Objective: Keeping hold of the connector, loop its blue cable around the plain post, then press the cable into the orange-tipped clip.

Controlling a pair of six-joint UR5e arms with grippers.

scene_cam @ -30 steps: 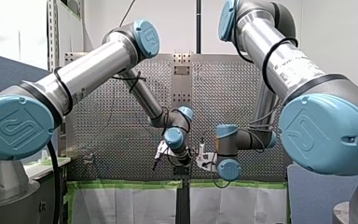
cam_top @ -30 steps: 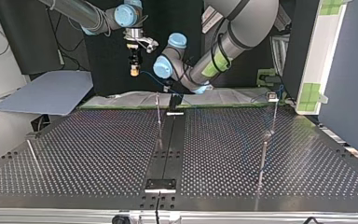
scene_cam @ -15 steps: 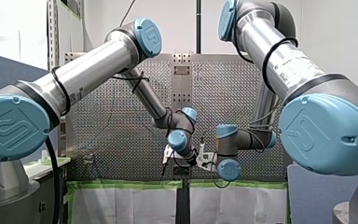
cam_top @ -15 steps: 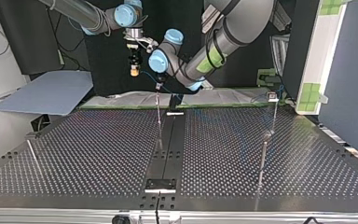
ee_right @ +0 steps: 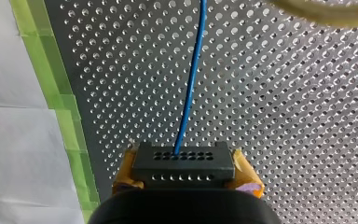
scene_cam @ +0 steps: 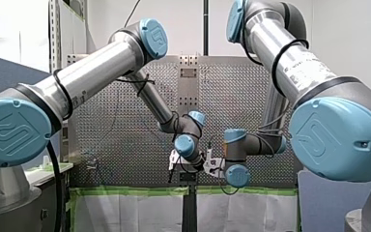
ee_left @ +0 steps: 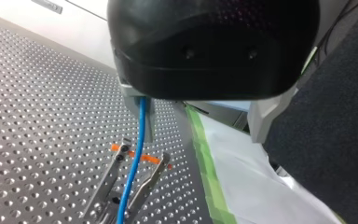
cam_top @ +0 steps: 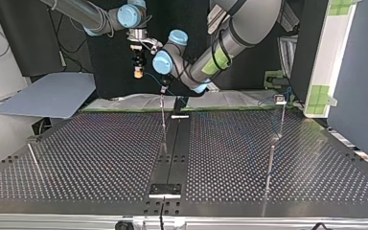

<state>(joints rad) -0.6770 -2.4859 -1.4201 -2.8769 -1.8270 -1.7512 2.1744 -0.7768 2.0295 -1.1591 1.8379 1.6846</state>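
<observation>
In the right wrist view my right gripper (ee_right: pixel 184 173) is shut on the black connector (ee_right: pixel 182 163), yellow pads on both its ends. The blue cable (ee_right: pixel 192 79) leaves the connector and runs ahead over the perforated table. In the left wrist view my left gripper (ee_left: pixel 200 133) stands open; the cable (ee_left: pixel 137 154) passes close beside one finger (ee_left: pixel 137 114) and down between the prongs of the orange-tipped clip (ee_left: pixel 121 161). In the top view my left gripper (cam_top: pixel 163 89) hangs just over a thin upright (cam_top: pixel 163 115), with my right gripper (cam_top: pixel 137 72) close beside it.
Two more thin uprights stand on the table, one at the top view's right (cam_top: pixel 271 153) and one at its left (cam_top: pixel 32 158). A small fixture (cam_top: pixel 280 99) sits at the far right edge. Green tape (ee_left: pixel 205 158) and white sheeting border the table beyond the clip.
My left arm has swung toward my right gripper, ending over the thin upright in the top view. The right arm has stayed where it was, still gripping the connector.
</observation>
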